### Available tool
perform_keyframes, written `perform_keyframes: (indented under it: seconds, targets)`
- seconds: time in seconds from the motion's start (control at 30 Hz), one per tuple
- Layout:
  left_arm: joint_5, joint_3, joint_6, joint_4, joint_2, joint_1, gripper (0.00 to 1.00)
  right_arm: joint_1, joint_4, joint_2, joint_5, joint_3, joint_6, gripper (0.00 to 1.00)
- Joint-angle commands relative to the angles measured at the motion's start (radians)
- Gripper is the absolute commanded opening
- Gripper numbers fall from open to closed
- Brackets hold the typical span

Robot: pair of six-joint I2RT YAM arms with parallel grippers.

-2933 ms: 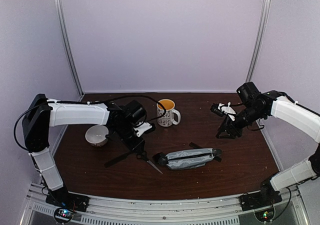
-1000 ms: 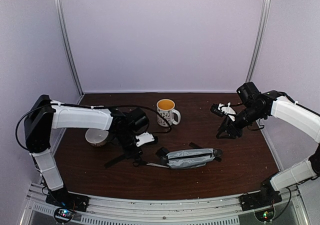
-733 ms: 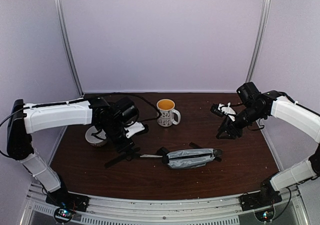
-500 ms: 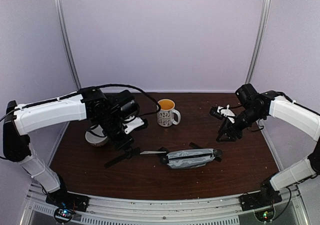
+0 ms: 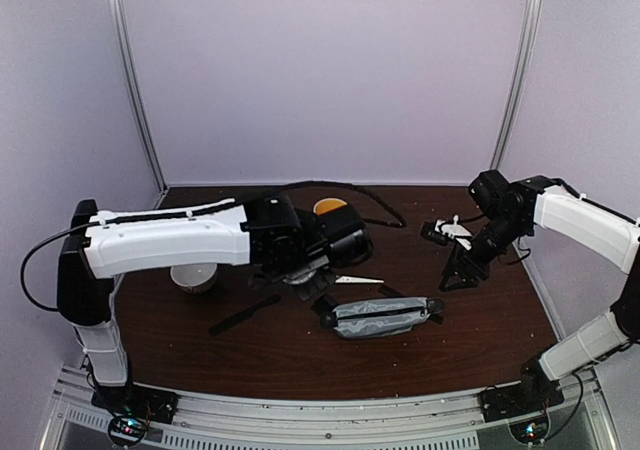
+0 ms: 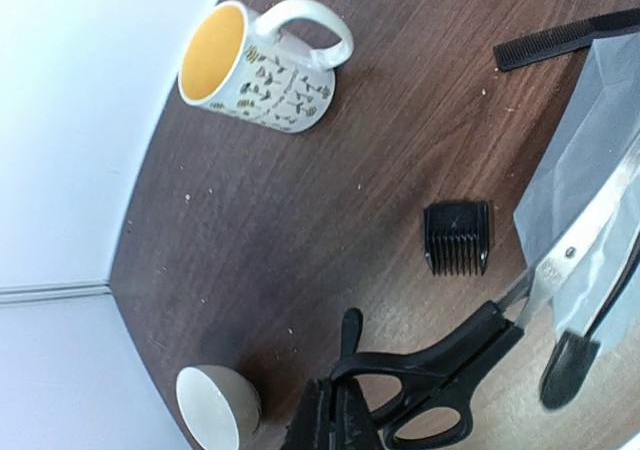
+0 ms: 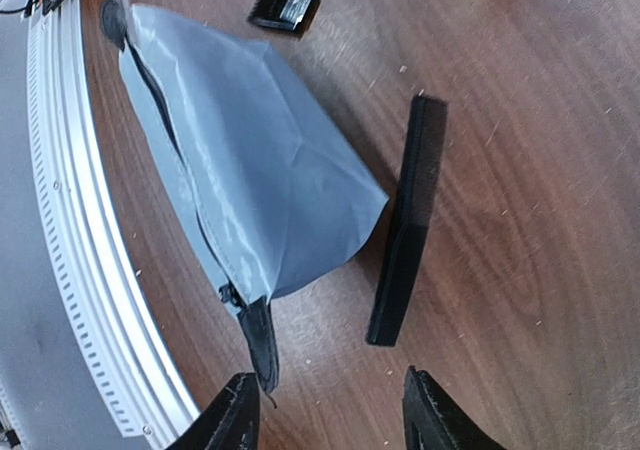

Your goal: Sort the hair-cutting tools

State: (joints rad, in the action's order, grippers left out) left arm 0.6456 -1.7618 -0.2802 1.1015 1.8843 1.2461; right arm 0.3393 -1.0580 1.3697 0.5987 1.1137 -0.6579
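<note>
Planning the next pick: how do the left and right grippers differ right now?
The left gripper is shut on the scissors, holding them in the air; the right gripper is open and empty. The left hangs near the mug; the right over a black comb beside the grey pouch. Both hang above the table.

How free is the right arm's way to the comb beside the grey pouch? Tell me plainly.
Probably free, yes. The comb lies uncovered just ahead of the open jaws of the right arm, with nothing between; only the pouch lies close alongside it.
</note>
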Motion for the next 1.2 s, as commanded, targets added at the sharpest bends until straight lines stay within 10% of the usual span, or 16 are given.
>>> perform_keyframes:
  seconds: [0.0,0.47,0.8,1.17]
  targets:
    - [0.210,-0.046,0.012,-0.097,0.061,0.066,0.00,-0.008,-0.099,0.023,-0.004,0.008,-0.043,0.50]
    - [0.522,-0.187,-0.084,0.059,0.267,0.208,0.00,-0.007,-0.104,0.111,0.065,0.007,-0.020,0.39]
    - [0.459,-0.229,-0.086,0.093,0.325,0.217,0.00,-0.007,-0.119,0.152,0.135,0.006,-0.032,0.06]
    - [0.438,-0.255,-0.075,0.098,0.334,0.240,0.00,-0.007,-0.125,0.161,0.167,0.011,-0.034,0.01]
